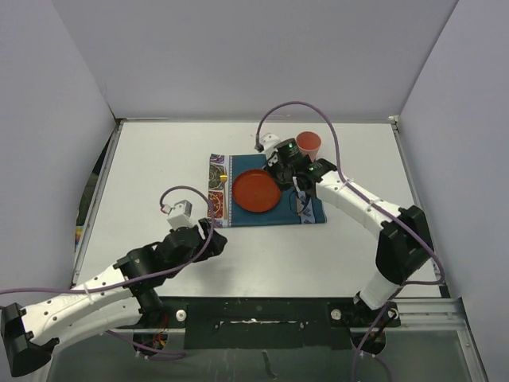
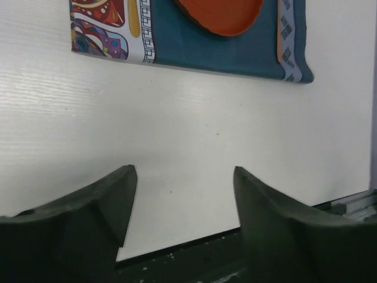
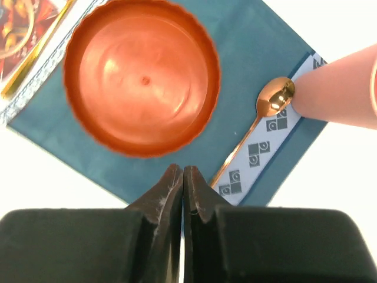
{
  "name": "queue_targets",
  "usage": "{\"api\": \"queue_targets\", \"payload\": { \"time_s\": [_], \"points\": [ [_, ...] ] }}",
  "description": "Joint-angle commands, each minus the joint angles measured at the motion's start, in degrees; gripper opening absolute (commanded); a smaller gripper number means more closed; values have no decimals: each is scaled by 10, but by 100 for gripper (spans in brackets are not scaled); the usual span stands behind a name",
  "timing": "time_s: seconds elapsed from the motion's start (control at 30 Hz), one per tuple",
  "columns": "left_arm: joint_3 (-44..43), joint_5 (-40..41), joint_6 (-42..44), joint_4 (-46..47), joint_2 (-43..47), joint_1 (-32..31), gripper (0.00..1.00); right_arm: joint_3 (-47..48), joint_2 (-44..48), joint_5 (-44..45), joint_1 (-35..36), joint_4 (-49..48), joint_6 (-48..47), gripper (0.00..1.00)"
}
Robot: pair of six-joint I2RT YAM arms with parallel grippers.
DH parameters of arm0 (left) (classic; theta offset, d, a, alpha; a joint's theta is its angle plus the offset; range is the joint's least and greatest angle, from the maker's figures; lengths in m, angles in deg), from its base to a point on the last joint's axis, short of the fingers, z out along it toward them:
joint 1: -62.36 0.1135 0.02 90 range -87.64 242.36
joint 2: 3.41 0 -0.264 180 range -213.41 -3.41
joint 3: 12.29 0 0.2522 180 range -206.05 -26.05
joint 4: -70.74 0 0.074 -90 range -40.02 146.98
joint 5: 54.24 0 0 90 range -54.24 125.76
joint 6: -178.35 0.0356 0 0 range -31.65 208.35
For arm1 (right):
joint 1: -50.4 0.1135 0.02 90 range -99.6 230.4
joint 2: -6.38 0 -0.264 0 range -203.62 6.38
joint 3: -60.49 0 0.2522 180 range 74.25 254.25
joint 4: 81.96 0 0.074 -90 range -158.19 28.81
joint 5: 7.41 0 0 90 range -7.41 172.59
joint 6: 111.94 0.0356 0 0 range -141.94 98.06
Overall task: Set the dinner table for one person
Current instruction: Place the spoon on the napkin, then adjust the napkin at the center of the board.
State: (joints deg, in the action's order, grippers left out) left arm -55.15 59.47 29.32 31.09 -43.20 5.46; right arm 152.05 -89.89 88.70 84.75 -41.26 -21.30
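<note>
Well — plate [image 3: 141, 76] on placemat [image 3: 247, 53] (spoon [image 3: 274, 100] beside)

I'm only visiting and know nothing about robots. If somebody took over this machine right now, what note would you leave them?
Left claw: open, empty, above the bare white rectangular dinner table.
Right claw: shut, empty, over the right part of the teal rectangular placemat.
Done: the round orange-red plate sits mid-mat. The gold metal spoon lies on its right patterned strip. A slim gold utensil, type unclear, lies on the left end. The pink cup stands by the far right corner.
Left: probably little. Check the setting, then withdraw the arms.
</note>
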Motion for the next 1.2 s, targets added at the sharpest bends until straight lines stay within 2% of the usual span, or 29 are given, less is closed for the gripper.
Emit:
{"api": "queue_targets", "payload": {
  "time_s": [0.0,0.1,0.17,0.27,0.33,0.43,0.47,0.53,0.57,0.67,0.83,0.9,0.93,1.0,1.07,1.17],
  "points": [
    [-85,92,-48,-165,35,1,95,-58,118,44,6,76,-195,0],
    [-119,127,-1,-221,58,2,98,-155,201,104,-2,53,-287,0],
    [-179,162,63,-263,61,2,98,-190,244,134,-10,63,-320,0],
    [-272,224,147,-351,33,3,98,-194,249,95,-56,111,-310,0],
    [-324,262,144,-413,12,3,98,-221,263,83,-78,89,-305,0],
    [-335,302,47,-445,23,3,98,-254,289,47,-93,47,-276,0],
    [-309,294,64,-394,42,2,98,-255,285,36,-95,45,-260,0],
    [-205,231,198,-220,103,2,98,-263,267,16,-95,31,-244,0],
    [-169,230,197,-182,119,3,98,-271,256,12,-95,16,-242,0],
    [-96,267,121,-166,99,3,98,-289,225,2,-96,-30,-248,0],
    [-93,315,65,-169,-26,16,98,-287,178,-3,-95,-102,-281,0],
    [-98,316,43,-170,-58,57,98,-284,159,3,-95,-135,-300,0],
    [-94,291,63,-144,-66,90,98,-283,151,6,-96,-148,-311,0],
    [-67,201,112,-55,-70,168,98,-285,135,10,-96,-173,-328,0],
    [-37,113,109,0,-69,245,98,-289,124,12,-96,-193,-343,0],
    [-7,55,101,36,-70,311,98,-298,112,9,-99,-212,-352,0]
  ]
}}
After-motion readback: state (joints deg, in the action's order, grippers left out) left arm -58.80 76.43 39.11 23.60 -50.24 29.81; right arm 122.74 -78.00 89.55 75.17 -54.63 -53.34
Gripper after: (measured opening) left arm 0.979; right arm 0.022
